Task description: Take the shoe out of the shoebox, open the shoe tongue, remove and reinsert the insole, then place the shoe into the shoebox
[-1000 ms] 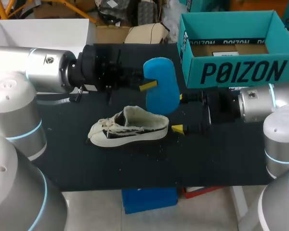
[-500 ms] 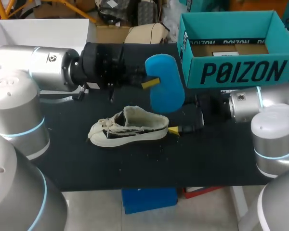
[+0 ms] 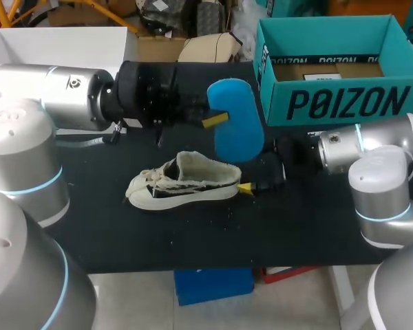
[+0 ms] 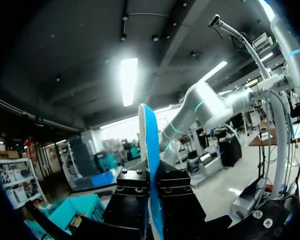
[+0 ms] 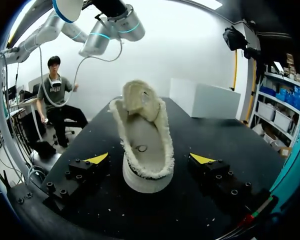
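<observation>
Between the fingers of my left pincer [image 4: 152, 195]: the blue insole [image 4: 149, 150], clamped from both sides and standing up out of the grip, edge-on to the wrist camera. From the head view, the insole is held in the air over the table [image 3: 124, 234], behind the heel end of the shoe [image 3: 182, 182] and near the left corner of the shoebox [image 3: 344, 103].

Right pincer [image 5: 150, 159]: set wide, low over the table. The shoe's heel sits between the two yellow tips with a gap on each side; no contact seen.

Shoe: upright on its sole on the black table, heel toward the right pincer, toe toward my left side. Fleecy lining round the opening; tongue [image 5: 137, 97] stands up at the far end.

Shoebox: teal, open-topped, at the rear right of the table, apart from the shoe.
</observation>
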{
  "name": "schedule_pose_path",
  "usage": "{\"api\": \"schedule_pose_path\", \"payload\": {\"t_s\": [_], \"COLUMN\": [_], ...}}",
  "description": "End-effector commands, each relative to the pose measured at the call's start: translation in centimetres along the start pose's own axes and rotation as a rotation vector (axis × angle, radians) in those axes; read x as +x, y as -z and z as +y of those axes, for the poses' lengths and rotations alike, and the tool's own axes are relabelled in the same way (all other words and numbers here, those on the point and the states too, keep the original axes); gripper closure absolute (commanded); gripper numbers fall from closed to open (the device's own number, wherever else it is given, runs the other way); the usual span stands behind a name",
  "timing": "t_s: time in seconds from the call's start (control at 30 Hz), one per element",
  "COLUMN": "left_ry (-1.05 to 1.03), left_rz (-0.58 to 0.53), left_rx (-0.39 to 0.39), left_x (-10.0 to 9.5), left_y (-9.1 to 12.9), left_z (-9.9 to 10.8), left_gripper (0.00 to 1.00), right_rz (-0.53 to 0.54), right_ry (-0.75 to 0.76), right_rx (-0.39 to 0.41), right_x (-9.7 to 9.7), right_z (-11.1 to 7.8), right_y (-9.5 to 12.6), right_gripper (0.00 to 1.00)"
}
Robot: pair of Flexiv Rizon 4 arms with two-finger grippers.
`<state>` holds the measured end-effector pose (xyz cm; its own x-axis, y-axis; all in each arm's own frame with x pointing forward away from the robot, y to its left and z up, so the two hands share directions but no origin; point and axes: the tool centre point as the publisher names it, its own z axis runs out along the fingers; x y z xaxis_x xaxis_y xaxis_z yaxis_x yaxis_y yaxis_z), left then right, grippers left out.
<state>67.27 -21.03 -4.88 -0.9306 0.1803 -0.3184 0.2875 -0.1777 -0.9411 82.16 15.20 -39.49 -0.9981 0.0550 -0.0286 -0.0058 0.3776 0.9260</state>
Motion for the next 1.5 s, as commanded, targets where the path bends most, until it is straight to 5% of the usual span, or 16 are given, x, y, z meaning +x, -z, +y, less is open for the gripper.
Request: {"api": "schedule_pose_path", "payload": {"t_s": [0.03, 0.7, 0.73, 0.77, 0.8, 0.83, 1.5], "left_ry": [0.0, -0.004, -0.003, -0.003, -0.001, 0.007, 0.073], "left_rz": [-0.005, 0.002, 0.003, 0.002, 0.002, 0.0, 0.03], "left_rx": [-0.006, 0.024, 0.041, 0.053, 0.069, 0.112, 0.295], "left_x": [0.2, -0.2, -0.2, -0.2, -0.2, -0.2, -0.5], "left_y": [0.1, -0.3, -0.4, -0.5, -0.5, -0.7, -2.1], "left_z": [0.0, -0.2, -0.3, -0.4, -0.5, -0.8, -5.0], "left_gripper": [1.0, 1.0, 1.0, 1.0, 1.0, 1.0, 1.0], "right_rz": [0.008, 0.057, 0.06, 0.066, 0.069, 0.07, 0.025], "right_ry": [-0.009, -0.068, -0.072, -0.076, -0.077, -0.077, -0.124], "right_rx": [-0.004, -0.034, -0.038, -0.041, -0.041, -0.041, -0.049], "right_x": [-0.8, -0.1, 0.0, 0.1, 0.2, 0.2, 2.4], "right_z": [-0.5, -1.4, -1.4, -1.4, -1.4, -1.5, -2.4], "right_y": [-1.3, -4.3, -4.4, -4.6, -4.7, -4.7, -4.1], "right_gripper": [0.0, 0.0, 0.09, 0.56, 0.89, 1.0, 1.0]}}
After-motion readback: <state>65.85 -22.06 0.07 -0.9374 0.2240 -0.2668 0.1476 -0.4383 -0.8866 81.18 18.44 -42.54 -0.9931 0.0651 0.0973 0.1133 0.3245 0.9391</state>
